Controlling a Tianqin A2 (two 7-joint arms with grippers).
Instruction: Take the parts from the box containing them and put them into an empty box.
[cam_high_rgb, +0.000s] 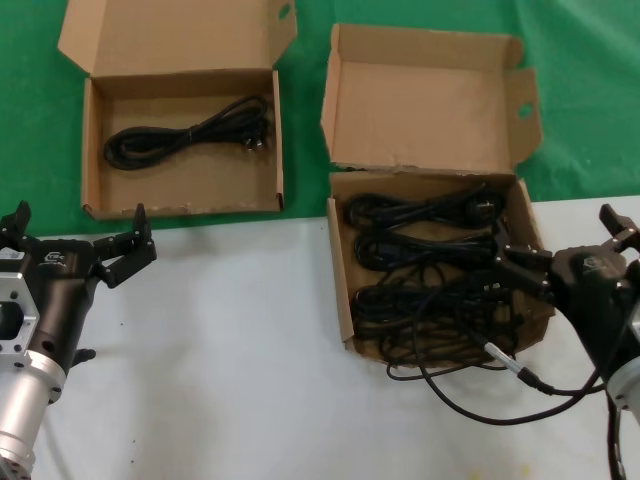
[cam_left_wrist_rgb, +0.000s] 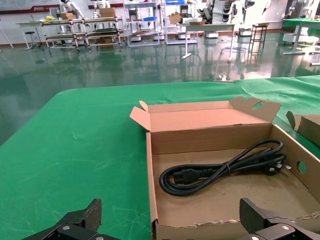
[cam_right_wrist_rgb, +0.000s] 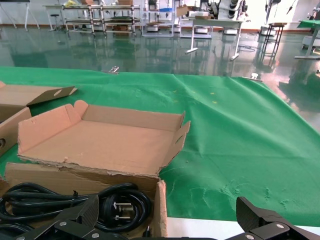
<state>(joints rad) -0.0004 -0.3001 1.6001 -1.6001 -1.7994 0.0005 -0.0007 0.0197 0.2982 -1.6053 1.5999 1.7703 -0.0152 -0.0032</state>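
Your right gripper (cam_high_rgb: 520, 268) has its fingers spread over the squarish box (cam_high_rgb: 345, 290), above the coiled cables (cam_high_rgb: 420, 270). Left of that box, your left gripper (cam_high_rgb: 75, 245) waits open, just before the shallow box (cam_high_rgb: 95, 150) holding one cable (cam_high_rgb: 185, 132).

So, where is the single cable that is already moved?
In the head view the cable lies coiled inside the wide shallow box on the robot's left, beyond the open left gripper.
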